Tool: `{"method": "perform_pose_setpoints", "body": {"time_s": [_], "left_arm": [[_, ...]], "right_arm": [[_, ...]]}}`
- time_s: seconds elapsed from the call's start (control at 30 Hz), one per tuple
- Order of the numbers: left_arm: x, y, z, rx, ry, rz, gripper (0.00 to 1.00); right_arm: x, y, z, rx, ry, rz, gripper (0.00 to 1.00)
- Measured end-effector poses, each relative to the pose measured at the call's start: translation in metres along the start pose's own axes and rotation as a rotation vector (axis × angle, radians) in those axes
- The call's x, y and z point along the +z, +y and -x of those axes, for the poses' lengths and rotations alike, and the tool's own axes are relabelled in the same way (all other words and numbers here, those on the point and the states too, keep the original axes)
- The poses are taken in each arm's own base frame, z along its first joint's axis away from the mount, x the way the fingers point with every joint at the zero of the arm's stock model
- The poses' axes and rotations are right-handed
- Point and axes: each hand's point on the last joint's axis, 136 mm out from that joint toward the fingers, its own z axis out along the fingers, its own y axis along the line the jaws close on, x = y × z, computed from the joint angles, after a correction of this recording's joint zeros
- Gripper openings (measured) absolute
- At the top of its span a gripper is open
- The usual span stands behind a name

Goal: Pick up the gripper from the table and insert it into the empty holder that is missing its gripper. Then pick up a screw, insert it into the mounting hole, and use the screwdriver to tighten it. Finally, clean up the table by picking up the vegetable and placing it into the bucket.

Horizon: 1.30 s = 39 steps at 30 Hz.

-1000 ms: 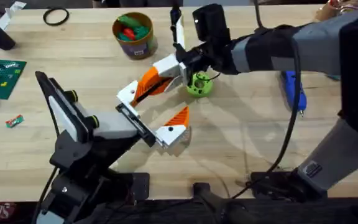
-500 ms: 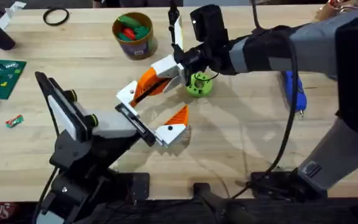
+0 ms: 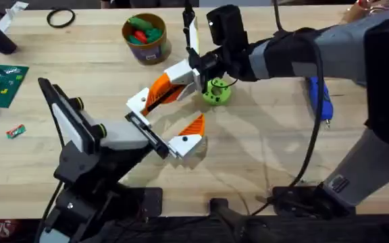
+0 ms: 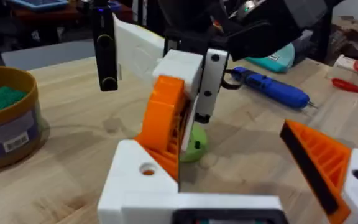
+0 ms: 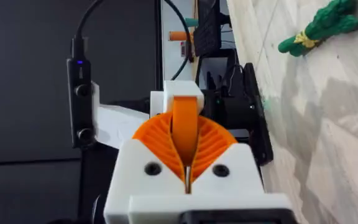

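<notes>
Hanging just above the table's middle, the gripper sits tilted, white base low toward your left arm and orange tip high. Your right gripper is clamped on that upper end; the right wrist view shows its orange pads pressed together. The white base, with its round hole, lies just beside the far end of the holder, close to the thin black rail. You cannot tell from these views whether the base is seated on the rail or only against it. An orange-and-white wedge stands at the rail's other end. Your left gripper is apart.

A round green piece rests on the wood right under your right gripper. The bucket stands beyond it, near the far edge, with red and green items inside. The screwdriver lies well off to the right, past your right forearm. A green vegetable lies on the table in the right wrist view.
</notes>
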Motion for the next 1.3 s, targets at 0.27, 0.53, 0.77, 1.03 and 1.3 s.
{"method": "perform_pose_setpoints", "body": {"time_s": [0.27, 0.53, 0.77, 1.03, 1.3], "left_arm": [[0.000, 0.000, 0.000, 0.000, 0.000, 0.000, 0.988], [0.000, 0.000, 0.000, 0.000, 0.000, -0.002, 0.988], [0.000, 0.000, 0.000, 0.000, 0.000, 0.000, 0.988], [0.000, -0.001, 0.000, 0.000, 0.001, -0.003, 0.988], [0.000, -0.016, -0.002, 0.001, 0.009, -0.085, 0.988]], "right_arm": [[0.000, 0.000, 0.000, 0.000, 0.000, 0.000, 0.009], [0.003, 0.000, -0.002, 0.000, 0.008, 0.000, 0.147], [0.007, 0.000, -0.004, 0.000, 0.020, 0.000, 0.198], [0.015, 0.003, -0.011, 0.001, 0.056, 0.011, 0.339], [0.027, 0.004, -0.018, -0.007, 0.086, 0.011, 0.420]]}}
